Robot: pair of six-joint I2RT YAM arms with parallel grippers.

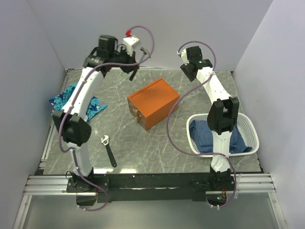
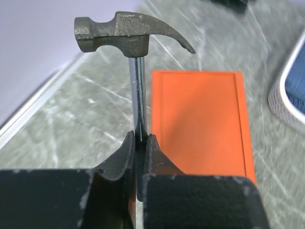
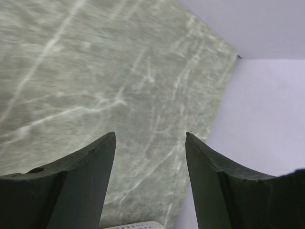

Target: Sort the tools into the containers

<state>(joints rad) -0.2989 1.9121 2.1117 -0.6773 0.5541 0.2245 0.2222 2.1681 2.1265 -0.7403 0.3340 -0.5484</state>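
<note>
step: hammer [image 2: 128, 33] held beyond box [image 2: 198, 124] | left pincer [image 2: 139, 140] clamps shaft | right pincer [image 3: 150, 143] wide, empty | next: probably lay hammer on box

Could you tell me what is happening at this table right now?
The left gripper is shut on a small hammer, gripping its metal shaft and holding it in the air by the far side of the orange box. The right gripper is open and empty, over bare table at the far right. A black-handled wrench lies on the table near the left arm's base, not yet sorted.
</note>
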